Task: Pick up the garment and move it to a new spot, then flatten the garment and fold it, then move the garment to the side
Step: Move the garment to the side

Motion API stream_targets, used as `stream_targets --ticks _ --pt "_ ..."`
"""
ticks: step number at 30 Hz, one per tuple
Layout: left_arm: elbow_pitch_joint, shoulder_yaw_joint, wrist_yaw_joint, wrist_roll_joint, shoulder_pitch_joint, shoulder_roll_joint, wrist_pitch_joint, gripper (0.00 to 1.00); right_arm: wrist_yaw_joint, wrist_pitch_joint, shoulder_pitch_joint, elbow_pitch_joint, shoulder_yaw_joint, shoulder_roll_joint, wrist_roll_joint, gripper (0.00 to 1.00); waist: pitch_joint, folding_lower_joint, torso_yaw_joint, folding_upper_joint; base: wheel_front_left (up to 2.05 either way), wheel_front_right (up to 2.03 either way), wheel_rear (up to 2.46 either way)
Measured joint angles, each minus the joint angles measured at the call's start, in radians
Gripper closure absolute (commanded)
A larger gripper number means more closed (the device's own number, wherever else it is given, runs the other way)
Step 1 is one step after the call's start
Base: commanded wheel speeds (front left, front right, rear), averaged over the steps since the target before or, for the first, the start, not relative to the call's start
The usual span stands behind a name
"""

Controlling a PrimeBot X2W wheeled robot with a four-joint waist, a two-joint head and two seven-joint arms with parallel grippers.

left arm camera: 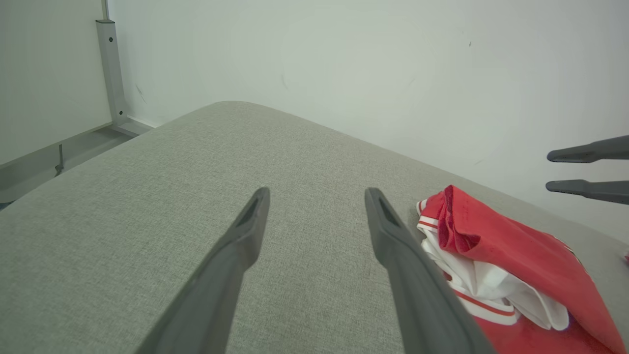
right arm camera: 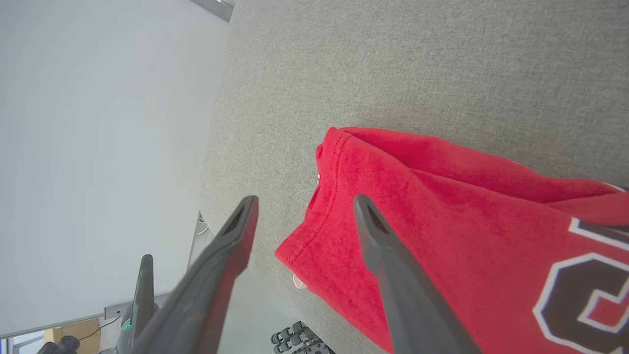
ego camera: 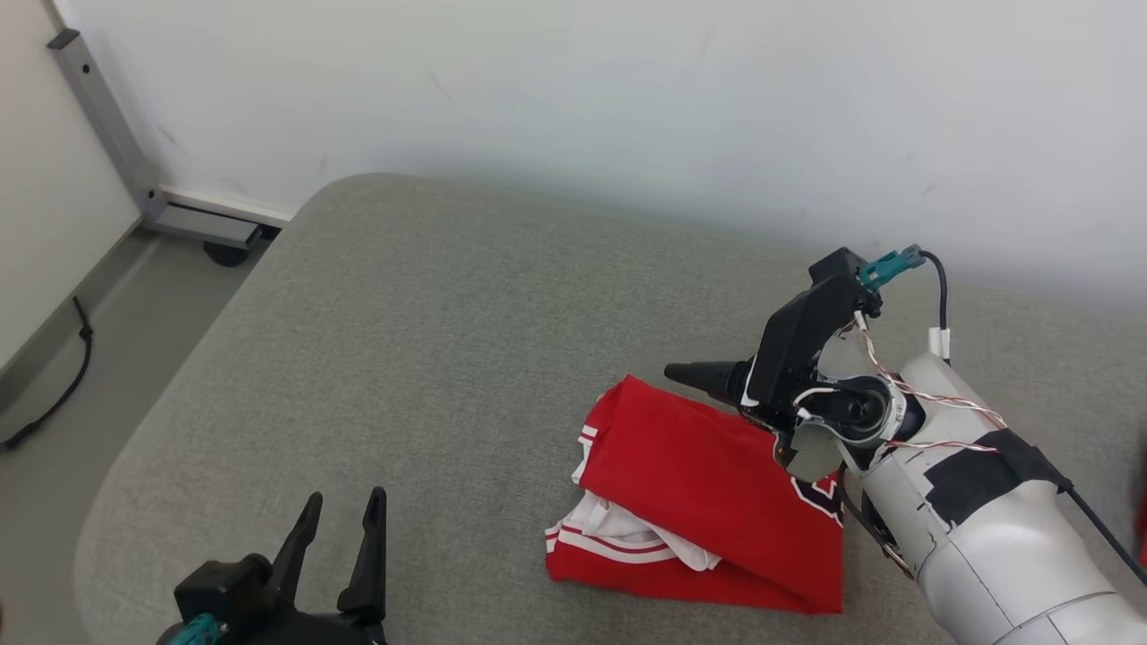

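A red garment [ego camera: 708, 484] with white trim and a dark white-edged print lies folded in a rough rectangle on the grey padded surface [ego camera: 403, 340], right of centre. White lining shows at its near-left corner. My right gripper [ego camera: 685, 372] points left, hovering over the garment's far corner. In the right wrist view the right gripper [right arm camera: 302, 209] is open above the garment's [right arm camera: 442, 231] hemmed edge, holding nothing. My left gripper [ego camera: 340, 524] stands open at the lower left, apart from the cloth. In the left wrist view the left gripper [left arm camera: 317, 196] has the garment [left arm camera: 516, 255] to its right.
A white wall [ego camera: 627, 98] runs close behind the padded surface. At the far left, a grey metal post [ego camera: 99, 116] on a wheeled base stands on the floor, with a black cable [ego camera: 63, 385] nearby. The surface's rounded edge [ego camera: 152, 421] drops off on the left.
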Motion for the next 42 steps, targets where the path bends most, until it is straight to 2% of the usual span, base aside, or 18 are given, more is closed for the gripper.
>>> stream_targets --ticks 4,8,12,19,26,36,42 --pt "-0.007 0.007 0.0 0.008 0.019 0.007 0.0 0.0 0.029 -0.023 0.011 -0.036 -0.018 -0.006 0.015 0.0 -0.01 0.0 -0.024 0.0 0.0 0.0 0.0" --pt "-0.025 0.026 0.005 0.011 0.045 0.023 0.0 0.0 0.048 -0.077 0.065 -0.084 -0.004 -0.088 -0.041 0.0 -0.018 0.0 -0.051 0.0 0.0 0.0 0.0" --pt "-0.057 0.042 0.013 0.014 0.064 0.03 0.0 0.0 0.057 -0.111 0.149 -0.134 0.006 -0.158 -0.082 0.0 -0.022 0.0 -0.081 0.0 0.0 0.0 0.0" --pt "-0.088 0.056 0.017 0.021 0.076 0.03 0.0 0.0 0.062 -0.128 0.224 -0.186 0.036 -0.188 -0.118 0.0 -0.013 0.0 -0.117 0.0 0.0 0.0 0.0" --pt "-0.095 0.036 0.008 0.023 0.053 0.017 0.0 0.0 0.046 -0.101 0.239 -0.195 0.052 -0.22 -0.141 0.0 0.017 0.0001 -0.125 0.0 0.0 0.0 0.0" --pt "-0.083 0.03 -0.01 0.023 0.03 -0.005 0.0 0.0 0.011 -0.047 0.252 -0.187 0.044 -0.209 -0.119 0.0 0.036 0.0 -0.09 0.0 0.0 0.0 0.0" --pt "-0.073 0.027 -0.019 0.023 0.015 -0.016 0.0 0.0 -0.005 0.009 0.249 -0.163 0.091 -0.211 -0.139 0.0 0.047 0.0 -0.064 0.0 0.0 0.0 0.0"
